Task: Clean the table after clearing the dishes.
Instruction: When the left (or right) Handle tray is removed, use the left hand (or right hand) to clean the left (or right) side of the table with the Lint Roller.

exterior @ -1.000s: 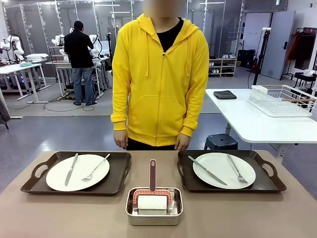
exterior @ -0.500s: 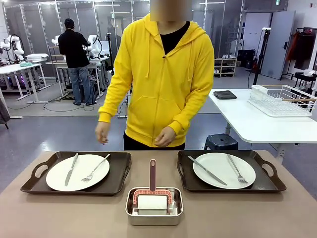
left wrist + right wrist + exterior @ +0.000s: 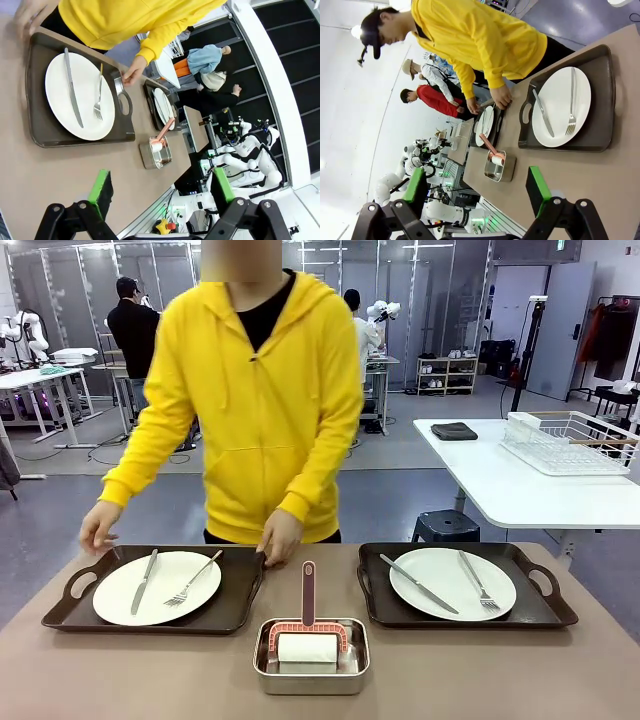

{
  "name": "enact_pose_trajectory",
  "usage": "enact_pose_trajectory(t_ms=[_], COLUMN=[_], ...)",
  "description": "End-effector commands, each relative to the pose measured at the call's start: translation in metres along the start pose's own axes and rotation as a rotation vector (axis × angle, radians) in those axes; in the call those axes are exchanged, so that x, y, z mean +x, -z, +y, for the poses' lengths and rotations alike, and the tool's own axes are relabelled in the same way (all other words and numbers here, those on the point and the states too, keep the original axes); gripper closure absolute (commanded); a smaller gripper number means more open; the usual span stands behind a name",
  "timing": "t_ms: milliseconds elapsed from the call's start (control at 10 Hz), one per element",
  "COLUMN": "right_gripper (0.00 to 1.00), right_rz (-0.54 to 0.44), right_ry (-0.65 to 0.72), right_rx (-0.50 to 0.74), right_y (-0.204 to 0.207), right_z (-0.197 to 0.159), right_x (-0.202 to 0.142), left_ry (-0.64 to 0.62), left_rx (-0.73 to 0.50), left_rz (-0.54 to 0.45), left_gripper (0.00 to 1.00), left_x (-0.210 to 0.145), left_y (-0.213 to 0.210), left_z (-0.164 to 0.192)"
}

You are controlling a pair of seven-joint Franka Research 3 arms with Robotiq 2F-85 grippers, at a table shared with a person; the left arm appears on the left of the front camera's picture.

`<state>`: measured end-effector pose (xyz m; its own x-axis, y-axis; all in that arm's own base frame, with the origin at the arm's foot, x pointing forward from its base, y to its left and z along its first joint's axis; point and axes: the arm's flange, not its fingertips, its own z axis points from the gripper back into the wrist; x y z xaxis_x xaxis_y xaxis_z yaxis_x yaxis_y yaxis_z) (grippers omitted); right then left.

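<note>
The wide, matte tan-brown desk (image 3: 110, 675) takes up the near half of the room from where I stand, its top plain and even in colour. Along its far edge lie two dark brown handled trays. The left tray (image 3: 150, 627) carries the left plate (image 3: 160, 580) and the right tray (image 3: 450, 623) carries the right plate (image 3: 445, 570). Both plates are round and white, and each has a steel knife and fork on it.

Between the trays, nearer the robot's side, stands a small rectangular steel pan (image 3: 312, 687) holding a pink-handled scrubber (image 3: 308, 592) with a white pad.

A person in a yellow hoodie leans over the left tray, one hand (image 3: 98, 527) by its outer handle and the other hand (image 3: 280, 537) at its inner handle.

The left tool (image 3: 161, 185) hangs over the desk, green pads wide apart with nothing between them. The right tool (image 3: 476, 187) is likewise spread and empty.

Beyond, a smaller white desk (image 3: 500, 490) bears a white wire rack (image 3: 570, 440) and a folded dark cloth (image 3: 454, 430). The floor is grey, with glass partitions behind.
</note>
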<state>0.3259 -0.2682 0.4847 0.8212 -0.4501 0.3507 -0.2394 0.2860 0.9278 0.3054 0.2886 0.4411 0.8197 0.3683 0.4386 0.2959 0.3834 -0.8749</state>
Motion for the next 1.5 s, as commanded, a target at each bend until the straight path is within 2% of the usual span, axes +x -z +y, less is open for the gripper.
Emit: enact_pose_trajectory(t_ms=[0, 1400], right_gripper=[0.00, 0.00], right_rz=[-0.003, -0.003], right_ry=[-0.003, -0.003], right_rx=[0.007, 0.007], right_y=[-0.0024, -0.0024], right_z=[0.0023, 0.0023], right_x=[-0.0017, -0.0017], left_ry=[0.016, 0.016], left_rx=[-0.013, -0.013], left_rz=[0.001, 0.001], left_gripper=[0.00, 0.00], left_x=[-0.0026, -0.0026], left_y=[-0.0031, -0.0031], left_z=[-0.0013, -0.0013])
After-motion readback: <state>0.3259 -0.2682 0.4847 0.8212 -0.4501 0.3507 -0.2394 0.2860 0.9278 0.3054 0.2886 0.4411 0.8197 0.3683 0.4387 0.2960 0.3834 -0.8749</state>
